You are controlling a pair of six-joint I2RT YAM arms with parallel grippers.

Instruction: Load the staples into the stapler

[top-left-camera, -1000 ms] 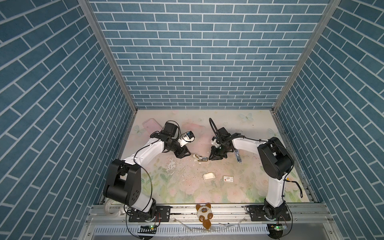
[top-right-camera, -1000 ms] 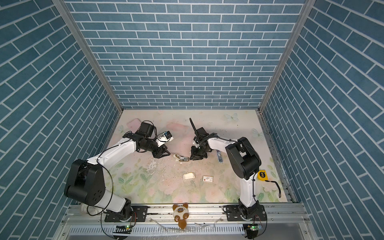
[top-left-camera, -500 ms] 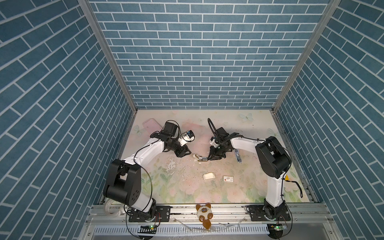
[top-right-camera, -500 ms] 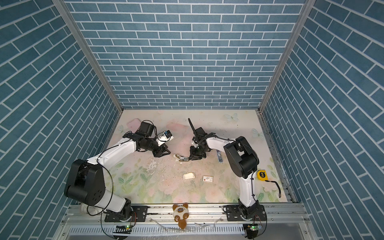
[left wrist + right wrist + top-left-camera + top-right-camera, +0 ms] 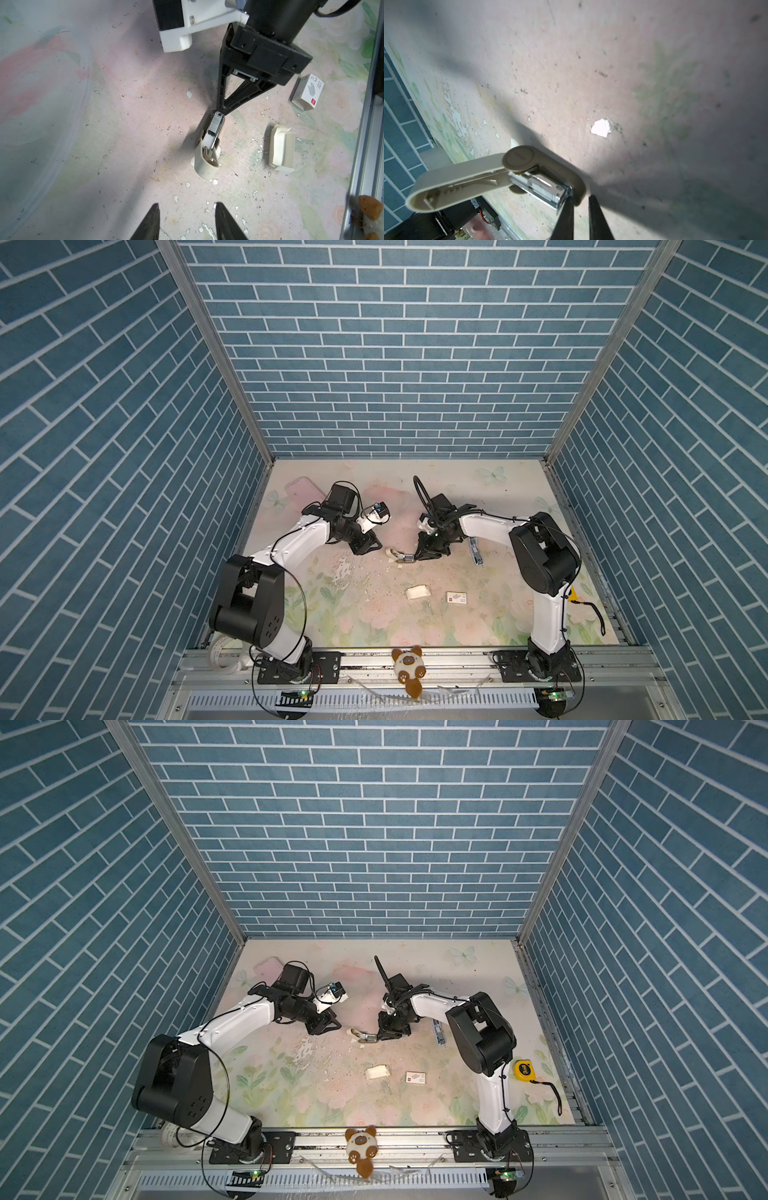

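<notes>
Above the floral table (image 5: 104,108), right end effector (image 5: 220,111) (closed) points down at stapler (image 5: 206,164); left end effector (image 5: 187,204) spread.

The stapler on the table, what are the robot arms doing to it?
The beige stapler lies open on the table, its lid swung back, and a grey strip of staples already sits in its metal channel. The right pincer is shut, with its tips at the front end of that channel. The left pincer hangs open and empty a little way off. The white tray and its sleeve lie to the side.
</notes>
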